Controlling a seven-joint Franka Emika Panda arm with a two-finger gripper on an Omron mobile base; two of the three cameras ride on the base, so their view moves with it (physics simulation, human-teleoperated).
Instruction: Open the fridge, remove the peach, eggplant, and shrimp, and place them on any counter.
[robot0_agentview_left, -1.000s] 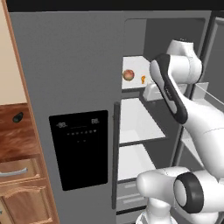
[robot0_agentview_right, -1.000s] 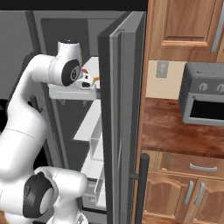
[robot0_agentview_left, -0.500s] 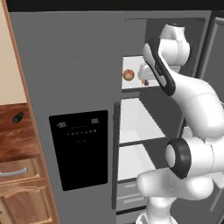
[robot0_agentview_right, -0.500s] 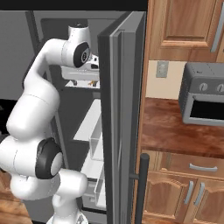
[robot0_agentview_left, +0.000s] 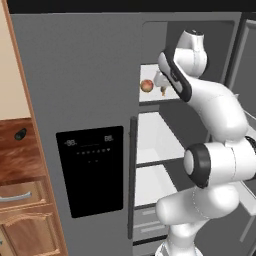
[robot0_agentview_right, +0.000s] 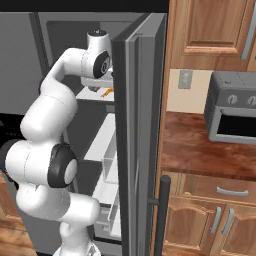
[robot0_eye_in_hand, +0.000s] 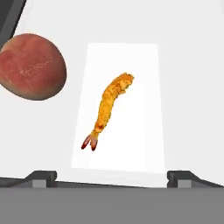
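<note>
On white fridge shelf (robot0_eye_in_hand: 192, 87), curved orange shrimp (robot0_eye_in_hand: 109, 109), round mottled peach (robot0_eye_in_hand: 31, 66)

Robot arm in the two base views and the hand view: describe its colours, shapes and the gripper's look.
The arm is glossy white, built of rounded, bulging segments joined by dark grey to black ring-shaped joints. No cables show on it. In the right base view a round dark cap sits on the wrist. The gripper shows two small dark grey, blocky finger tips.
</note>
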